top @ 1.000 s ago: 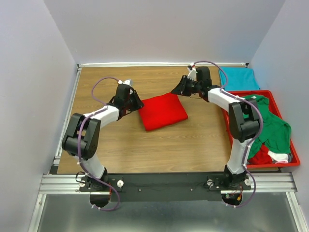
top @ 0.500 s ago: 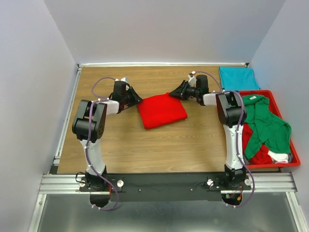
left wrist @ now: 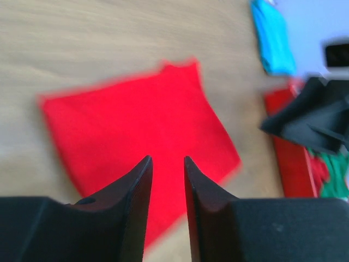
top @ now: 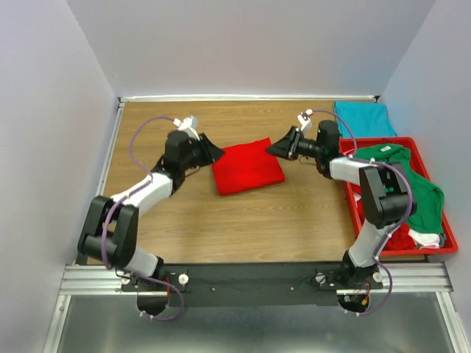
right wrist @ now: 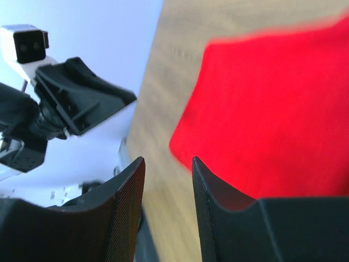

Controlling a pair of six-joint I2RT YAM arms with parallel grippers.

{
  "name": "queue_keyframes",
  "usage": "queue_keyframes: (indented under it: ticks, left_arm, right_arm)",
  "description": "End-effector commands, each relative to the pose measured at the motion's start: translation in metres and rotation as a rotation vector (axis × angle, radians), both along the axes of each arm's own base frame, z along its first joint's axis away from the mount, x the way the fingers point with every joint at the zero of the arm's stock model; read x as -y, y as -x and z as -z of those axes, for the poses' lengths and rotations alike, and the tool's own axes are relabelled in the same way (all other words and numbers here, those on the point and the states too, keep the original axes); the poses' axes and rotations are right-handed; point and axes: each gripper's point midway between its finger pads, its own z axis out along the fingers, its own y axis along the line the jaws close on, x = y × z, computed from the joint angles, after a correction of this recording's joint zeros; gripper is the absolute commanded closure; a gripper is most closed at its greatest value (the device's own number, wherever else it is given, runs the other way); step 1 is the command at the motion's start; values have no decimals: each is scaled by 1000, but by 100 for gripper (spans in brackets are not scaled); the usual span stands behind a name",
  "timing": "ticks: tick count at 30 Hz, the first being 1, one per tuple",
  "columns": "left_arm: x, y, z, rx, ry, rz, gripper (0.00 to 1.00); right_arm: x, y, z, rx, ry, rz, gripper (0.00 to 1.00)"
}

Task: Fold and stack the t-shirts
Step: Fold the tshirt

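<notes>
A: Red t-shirt (top: 248, 166)?
B: Folded flat, mid-table (top: 221, 228). Wide wood on its near side and left.
A: Claws?
B: Left gripper (top: 213, 152) at its left edge, right gripper (top: 274, 147) at its far right corner. Both released, jaws parted, nothing between.
A: Others?
B: Teal t-shirt (top: 362, 119) folded, far right corner. Green t-shirt (top: 416, 195) heaped in the tray (top: 423, 252) along the right edge.

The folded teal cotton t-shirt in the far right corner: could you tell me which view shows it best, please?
The top external view: the teal cotton t-shirt lies sharp and nearly whole beyond the red plastic tray. The left wrist view shows it blurred at the top; the right wrist view misses it.
</notes>
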Motion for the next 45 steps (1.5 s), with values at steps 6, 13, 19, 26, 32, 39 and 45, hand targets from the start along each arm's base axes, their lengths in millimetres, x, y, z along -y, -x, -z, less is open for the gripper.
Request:
queue_keyframes:
  ticks: [6, 13, 19, 26, 32, 39, 45]
  left_arm:
    - [17, 83, 116, -259, -46, 77, 72]
    - [-12, 104, 157, -389, -38, 1, 78]
    - [-15, 91, 111, -283, -64, 1, 71]
    - [-46, 71, 12, -39, -152, -141, 47]
    - [-85, 76, -40, 108, -230, -294, 41]
    - [-97, 84, -36, 122, -297, -307, 40]
    - [-93, 81, -39, 134, -310, -281, 40]
  right_arm:
    - [9, 57, 81, -152, 64, -45, 53]
    - [40, 63, 133, -256, 115, 41, 55]
    - [22, 56, 73, -151, 90, -3, 51]
    - [-74, 63, -4, -5, 25, -161, 44]
    - [-145, 62, 37, -95, 18, -207, 41]
    - [-150, 56, 135, -283, 98, -160, 40]
    - [-148, 54, 66, -149, 71, -199, 39]
